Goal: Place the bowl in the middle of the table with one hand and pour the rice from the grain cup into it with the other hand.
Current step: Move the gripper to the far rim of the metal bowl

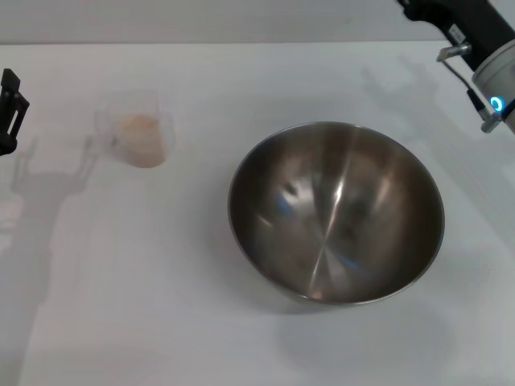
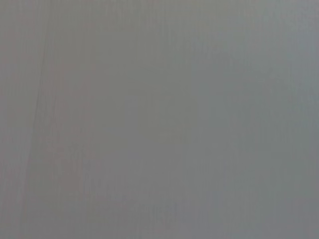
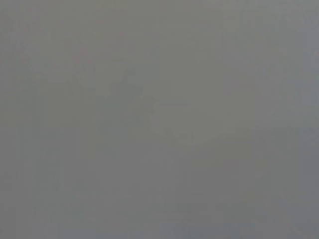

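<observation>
The steel bowl [image 1: 336, 213] stands upright and empty on the white table [image 1: 161, 305], right of the middle in the head view. The clear grain cup [image 1: 138, 129] stands at the back left with a pile of pale rice [image 1: 142, 137] in it, its handle towards the left. A black part of my left gripper [image 1: 10, 108] shows at the far left edge, apart from the cup. My right arm [image 1: 483, 48] reaches in at the top right, above and behind the bowl; its fingers are out of view. Both wrist views show only plain grey surface.
The table's far edge [image 1: 241, 42] runs along the top of the head view. Shadows of the left arm fall on the table at the left.
</observation>
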Tool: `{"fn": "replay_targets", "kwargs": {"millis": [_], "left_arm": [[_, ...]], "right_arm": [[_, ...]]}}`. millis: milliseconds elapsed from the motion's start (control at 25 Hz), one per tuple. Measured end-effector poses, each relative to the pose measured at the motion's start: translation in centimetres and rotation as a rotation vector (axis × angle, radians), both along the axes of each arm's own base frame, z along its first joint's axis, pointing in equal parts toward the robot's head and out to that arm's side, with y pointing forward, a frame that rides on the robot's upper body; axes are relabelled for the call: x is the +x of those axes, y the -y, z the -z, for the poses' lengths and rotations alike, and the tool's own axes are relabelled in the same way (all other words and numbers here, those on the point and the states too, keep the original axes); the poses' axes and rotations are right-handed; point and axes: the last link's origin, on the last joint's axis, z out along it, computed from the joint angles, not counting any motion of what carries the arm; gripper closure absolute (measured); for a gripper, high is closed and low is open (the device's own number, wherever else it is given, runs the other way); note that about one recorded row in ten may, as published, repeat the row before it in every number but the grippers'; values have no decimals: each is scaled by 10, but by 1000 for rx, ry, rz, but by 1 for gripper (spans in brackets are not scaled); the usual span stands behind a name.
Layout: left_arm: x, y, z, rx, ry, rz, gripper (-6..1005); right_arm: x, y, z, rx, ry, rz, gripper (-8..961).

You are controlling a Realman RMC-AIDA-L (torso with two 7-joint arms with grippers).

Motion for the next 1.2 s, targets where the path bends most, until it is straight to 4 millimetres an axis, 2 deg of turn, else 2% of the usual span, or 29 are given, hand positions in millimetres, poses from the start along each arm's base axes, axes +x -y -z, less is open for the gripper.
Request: {"fn": "replay_targets", "kwargs": {"millis": [80,280,600,880,1200], "left_arm": [[-1,0,0,1,-2,-3,153],[-2,1,-1,3,-6,-7,153],[-2,0,-2,4,-5,-8,153],[-2,-2,-3,4,-12,-7,154],[-5,-2,-5,7,-21,-14,154]], "right_arm": [[-10,-1,-5,-90,26,20,177],[-19,-1,-5,-178,108,100,178],[-39,-8,-6,-229,262,277,179],[-78,-11,-8,-298,407,365,180],[-105,-4,-11,-515,498,309,182]]}}
